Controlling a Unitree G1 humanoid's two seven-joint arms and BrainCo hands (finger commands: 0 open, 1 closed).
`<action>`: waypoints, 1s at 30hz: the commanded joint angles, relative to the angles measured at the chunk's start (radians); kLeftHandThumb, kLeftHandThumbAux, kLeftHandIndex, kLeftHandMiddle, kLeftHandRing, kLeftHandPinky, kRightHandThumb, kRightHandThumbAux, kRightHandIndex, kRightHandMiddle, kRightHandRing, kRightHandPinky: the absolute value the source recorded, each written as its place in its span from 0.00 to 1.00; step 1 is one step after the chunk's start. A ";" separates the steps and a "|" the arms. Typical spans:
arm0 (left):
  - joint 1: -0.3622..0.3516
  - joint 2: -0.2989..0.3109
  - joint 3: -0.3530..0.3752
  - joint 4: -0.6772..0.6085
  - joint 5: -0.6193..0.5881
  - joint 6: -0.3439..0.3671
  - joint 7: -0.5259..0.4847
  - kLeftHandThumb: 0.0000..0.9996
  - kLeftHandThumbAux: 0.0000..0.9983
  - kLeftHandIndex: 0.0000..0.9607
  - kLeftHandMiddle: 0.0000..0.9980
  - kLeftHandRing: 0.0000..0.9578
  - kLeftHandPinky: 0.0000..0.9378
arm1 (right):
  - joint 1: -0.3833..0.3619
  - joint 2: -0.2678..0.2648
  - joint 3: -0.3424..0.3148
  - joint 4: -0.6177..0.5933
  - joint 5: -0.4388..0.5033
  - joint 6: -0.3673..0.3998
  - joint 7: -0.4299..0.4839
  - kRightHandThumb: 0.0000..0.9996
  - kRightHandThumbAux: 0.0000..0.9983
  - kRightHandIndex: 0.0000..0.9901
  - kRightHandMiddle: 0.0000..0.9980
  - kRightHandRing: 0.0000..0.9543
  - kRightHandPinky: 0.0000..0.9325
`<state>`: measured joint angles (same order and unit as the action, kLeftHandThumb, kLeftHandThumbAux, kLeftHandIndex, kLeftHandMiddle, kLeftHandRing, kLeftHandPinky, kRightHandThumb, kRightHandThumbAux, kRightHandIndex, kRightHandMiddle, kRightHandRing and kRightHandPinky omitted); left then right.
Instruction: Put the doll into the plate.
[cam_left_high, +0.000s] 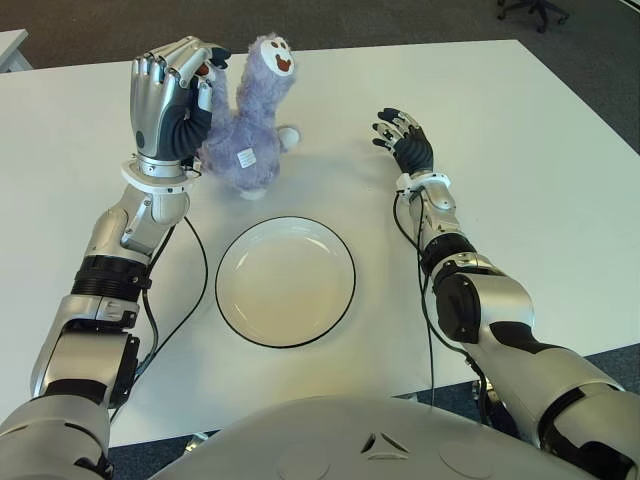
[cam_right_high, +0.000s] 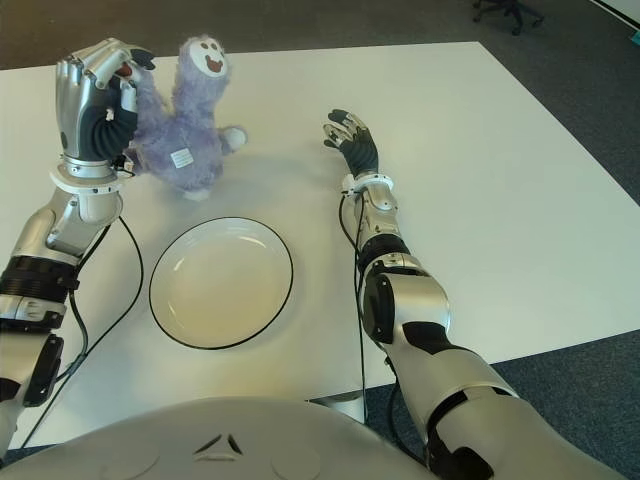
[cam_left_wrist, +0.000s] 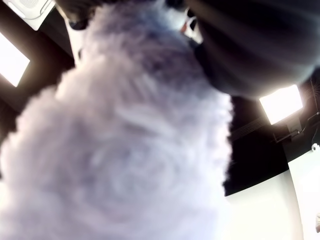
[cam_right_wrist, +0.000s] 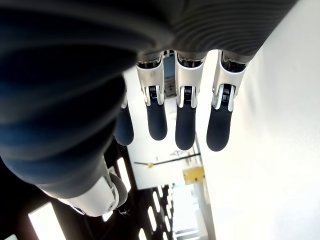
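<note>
Left hand (cam_left_high: 172, 98): I saw it raised at the far left of the table, fingers (cam_left_high: 190, 62) curled around the doll's left side, grasping it.
Doll (cam_left_high: 248, 118): purple, fluffy, upside down, a pale foot sole turned upward; it stood on the table just beyond the plate's far rim, with a white tag on its body. In my left wrist view its fur filled most of the frame.
Plate (cam_left_high: 340, 300): white with a dark rim, near centre, holding nothing.
Right hand (cam_left_high: 405, 140): to the right of the doll, well apart from it, fingers (cam_right_wrist: 185, 120) extended and relaxed, gripping nothing.
Table (cam_left_high: 520, 160): white.
</note>
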<state>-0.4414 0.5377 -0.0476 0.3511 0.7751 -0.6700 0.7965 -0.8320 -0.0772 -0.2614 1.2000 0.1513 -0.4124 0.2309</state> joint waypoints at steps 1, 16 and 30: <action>-0.017 0.008 0.012 -0.005 -0.019 -0.019 0.007 0.94 0.66 0.36 0.47 0.62 0.70 | 0.049 0.009 -0.002 0.031 0.001 0.033 -0.004 0.48 0.77 0.21 0.19 0.24 0.32; -0.022 -0.002 0.026 -0.021 -0.018 -0.026 0.011 0.94 0.66 0.37 0.47 0.61 0.68 | 0.048 0.010 -0.003 0.031 0.003 0.032 -0.003 0.48 0.79 0.22 0.19 0.24 0.31; 0.010 -0.014 0.041 -0.112 -0.022 -0.009 -0.016 0.94 0.66 0.37 0.47 0.60 0.67 | 0.047 0.009 -0.003 0.031 0.003 0.031 -0.003 0.49 0.78 0.23 0.21 0.25 0.33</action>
<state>-0.4490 0.5332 -0.0155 0.2717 0.7633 -0.6868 0.7926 -0.8321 -0.0778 -0.2621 1.2007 0.1520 -0.4119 0.2314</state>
